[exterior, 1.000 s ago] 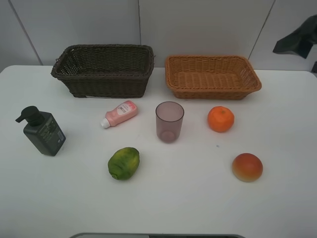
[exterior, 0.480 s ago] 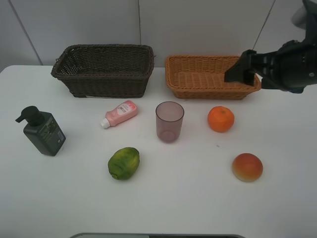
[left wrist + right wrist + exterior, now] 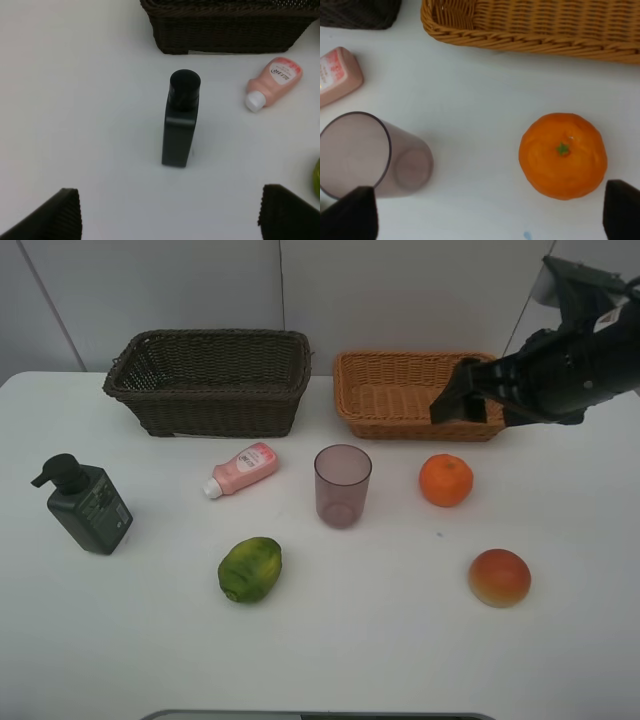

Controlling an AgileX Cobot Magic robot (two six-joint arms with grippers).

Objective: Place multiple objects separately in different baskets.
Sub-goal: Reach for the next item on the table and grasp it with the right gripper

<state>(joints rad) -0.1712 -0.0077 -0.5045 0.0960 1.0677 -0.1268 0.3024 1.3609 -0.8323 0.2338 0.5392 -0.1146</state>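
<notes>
Reading the table as a dial from the high camera, twelve toward the wall, nothing is in a basket yet and every item stands loose on the white top. At nine o'clock the dark green pump bottle [image 3: 88, 508] stands upright, with the left gripper [image 3: 170, 215] spread wide, empty and clear of it. The bottle is tall and narrow, so a finger clipping the pump head would likely tip it over. The dark brown basket [image 3: 215, 412] sits at eleven. At its six o'clock lies the pink tube [image 3: 245, 469], which may roll if nudged. The green fruit [image 3: 250, 568] at seven o'clock carries the same risk. Near the centre stands the purple cup [image 3: 342, 485], light and empty. The tan basket [image 3: 400, 426] is at one o'clock, and the orange [image 3: 446, 480] rests just beside its front wall at that wall's six o'clock. The right gripper [image 3: 465, 405] hangs over that front rim, jaws fully apart and holding nothing. Its wrist camera shows the orange off toward one finger and the cup near the other. A straight descent could therefore knock the cup over or land a fingertip on the orange and send it rolling. A low approach might also snag the wicker rim. The red-yellow fruit [image 3: 499, 577] at four o'clock lies well apart, where a loose orange could bump it.
</notes>
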